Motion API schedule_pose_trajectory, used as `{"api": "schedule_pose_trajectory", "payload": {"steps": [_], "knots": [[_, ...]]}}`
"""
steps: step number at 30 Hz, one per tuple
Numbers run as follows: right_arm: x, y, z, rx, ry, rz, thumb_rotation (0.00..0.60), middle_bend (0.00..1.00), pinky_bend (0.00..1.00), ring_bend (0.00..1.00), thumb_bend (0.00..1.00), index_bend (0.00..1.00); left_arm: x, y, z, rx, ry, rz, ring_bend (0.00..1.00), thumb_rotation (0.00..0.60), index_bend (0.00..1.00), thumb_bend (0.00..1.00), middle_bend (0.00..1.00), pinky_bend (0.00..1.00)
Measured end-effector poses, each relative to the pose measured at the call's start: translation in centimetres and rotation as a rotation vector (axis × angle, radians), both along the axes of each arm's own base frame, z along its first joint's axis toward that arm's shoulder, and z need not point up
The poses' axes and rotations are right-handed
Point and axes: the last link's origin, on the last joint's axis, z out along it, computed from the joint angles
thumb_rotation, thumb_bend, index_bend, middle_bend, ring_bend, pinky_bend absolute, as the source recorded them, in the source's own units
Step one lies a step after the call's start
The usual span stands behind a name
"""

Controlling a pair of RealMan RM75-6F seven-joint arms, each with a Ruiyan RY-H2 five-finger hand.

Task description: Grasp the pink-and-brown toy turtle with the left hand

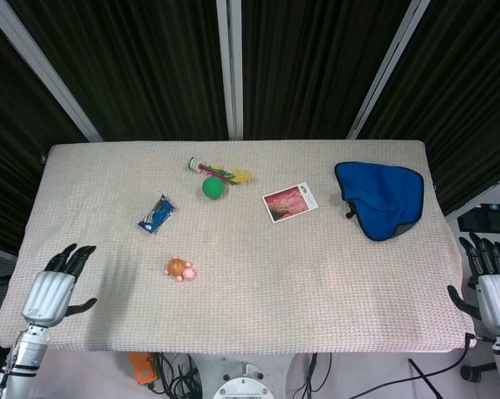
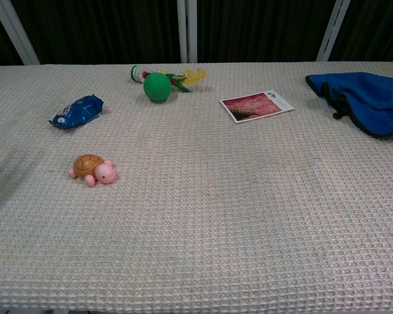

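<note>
The pink-and-brown toy turtle (image 1: 180,268) (image 2: 92,169) lies on the table's left half, toward the front, its pink head pointing right. My left hand (image 1: 54,287) hovers over the table's front left corner, well to the left of the turtle, fingers spread and holding nothing. At the front right corner my right hand (image 1: 492,283) stays just off the table edge, fingers apart and empty. Neither hand shows in the chest view.
A blue snack packet (image 1: 156,214) (image 2: 77,111) lies behind the turtle. Farther back are a green ball (image 1: 213,188) (image 2: 157,87) and a feathered shuttlecock (image 1: 217,171). A photo card (image 1: 289,202) sits mid-table, a blue cloth (image 1: 383,198) at the right.
</note>
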Motion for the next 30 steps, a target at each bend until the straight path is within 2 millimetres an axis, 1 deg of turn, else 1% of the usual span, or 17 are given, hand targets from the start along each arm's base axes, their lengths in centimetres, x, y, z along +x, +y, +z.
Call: {"api": "schedule_pose_trajectory", "payload": {"steps": [5,9,12,15,18,21,28,30], "knots": [[-0.1,0.0,0.2,-0.006,-0.005,-0.003,0.600,0.00,0.00,0.00,0.22,0.00,2.6,1.9,-1.9,-0.082,-0.006,-0.077,0.05,0.600,0.11,0.10,0.14,0.21],[-0.4,0.1,0.5,-0.012,-0.004,-0.009,0.600,0.00,0.00,0.00,0.21,0.00,4.9,3.5,-4.4,-0.173,-0.001,-0.136,0.07,0.600,0.13,0.11,0.16,0.23],[-0.6,0.2,0.7,-0.016,-0.005,-0.016,0.600,0.00,0.00,0.00,0.22,0.00,6.3,4.5,-6.3,-0.233,0.003,-0.160,0.10,0.600,0.14,0.14,0.18,0.27],[-0.9,0.2,0.9,-0.018,-0.006,-0.024,0.600,0.00,0.00,0.00,0.22,0.00,7.2,5.4,-8.0,-0.277,0.004,-0.161,0.11,0.600,0.14,0.16,0.18,0.28],[-1.1,0.2,1.0,-0.020,-0.008,-0.027,0.600,0.00,0.00,0.00,0.22,0.00,7.7,6.1,-9.2,-0.303,0.011,-0.160,0.12,0.600,0.15,0.16,0.19,0.30],[-1.2,0.1,1.0,-0.018,-0.010,-0.030,0.600,0.00,0.00,0.00,0.22,0.00,8.1,6.6,-10.0,-0.312,0.015,-0.168,0.15,0.600,0.18,0.17,0.22,0.33],[-1.5,0.1,1.1,-0.020,-0.012,-0.037,0.600,0.00,0.00,0.00,0.22,0.00,8.6,7.7,-11.2,-0.329,0.039,-0.187,0.15,0.600,0.20,0.21,0.23,0.34],[-1.6,0.2,1.2,-0.024,-0.012,-0.040,0.600,0.00,0.00,0.00,0.22,0.00,8.4,8.0,-11.4,-0.324,0.062,-0.191,0.17,0.600,0.22,0.22,0.25,0.35]]}}
